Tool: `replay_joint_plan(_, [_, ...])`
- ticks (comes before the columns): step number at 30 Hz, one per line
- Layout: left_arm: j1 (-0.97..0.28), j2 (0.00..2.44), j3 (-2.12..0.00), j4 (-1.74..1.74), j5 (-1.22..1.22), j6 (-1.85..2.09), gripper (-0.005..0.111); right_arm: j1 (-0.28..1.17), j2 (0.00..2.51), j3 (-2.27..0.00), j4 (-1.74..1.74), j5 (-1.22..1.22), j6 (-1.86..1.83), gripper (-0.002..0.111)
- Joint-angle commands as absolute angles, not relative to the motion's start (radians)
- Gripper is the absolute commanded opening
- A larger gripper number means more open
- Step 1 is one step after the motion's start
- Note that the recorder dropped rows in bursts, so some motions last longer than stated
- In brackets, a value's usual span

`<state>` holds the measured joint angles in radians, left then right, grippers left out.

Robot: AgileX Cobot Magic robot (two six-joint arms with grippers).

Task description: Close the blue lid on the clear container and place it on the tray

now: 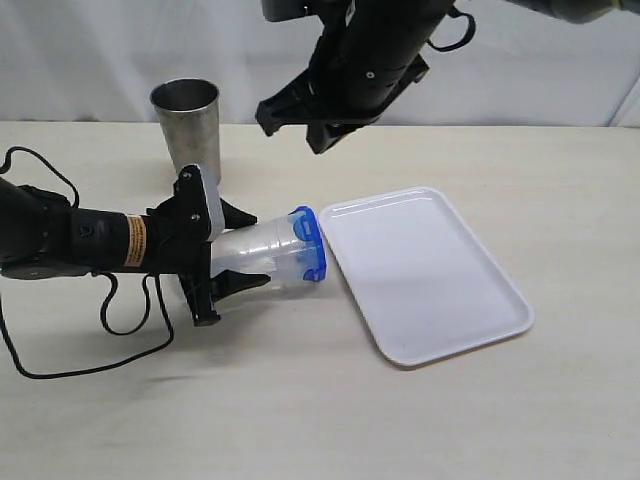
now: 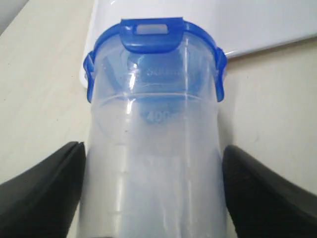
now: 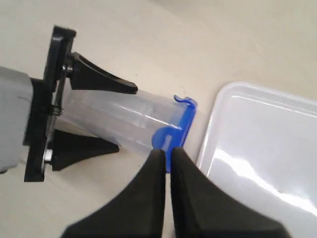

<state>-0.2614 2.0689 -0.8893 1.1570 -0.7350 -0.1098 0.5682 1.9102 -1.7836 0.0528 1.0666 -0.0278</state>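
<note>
The left gripper (image 2: 154, 196) squeezes the clear container (image 1: 262, 252) from both sides with its two black fingers. The container is tipped on its side, low by the table (image 1: 300, 420), and it is not on the tray (image 1: 430, 270). The blue lid (image 1: 310, 245) sits on its mouth, just beside the tray's edge. The right gripper (image 3: 167, 159) hangs in the air above, its jaws pressed tight together with nothing in them. A metal cup (image 1: 187, 125) stands behind.

clear container (image 1: 262, 252): smooth plastic | tray (image 1: 430, 270): glossy plastic | tumbler (image 1: 186, 125): dull metal
</note>
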Motion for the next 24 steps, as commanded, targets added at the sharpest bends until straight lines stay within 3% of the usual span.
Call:
replay_joint_plan(1, [-0.255,2.065,-0.891,1.14,-0.778,-0.102,0.0,0.549,1.86,-1.676,0.026,0.985,-0.033,0.004])
replay_joint_plan(5, [-0.236,2.065,-0.891,1.142,-0.838,-0.106,0.0,0.504,1.747,-1.524,0.037,0.787,-0.03,0.004])
replay_joint_plan(17, [-0.231,2.065,-0.891,1.155,-1.221,-0.104,0.0,0.243,1.508,-1.146,0.249,0.537,-0.167,0.004])
replay_joint_plan(24, [-0.278,2.056,-0.911,1.147,-1.221,-0.103,0.0,0.2,1.556,-0.993,0.775,0.459,-0.58,0.004])
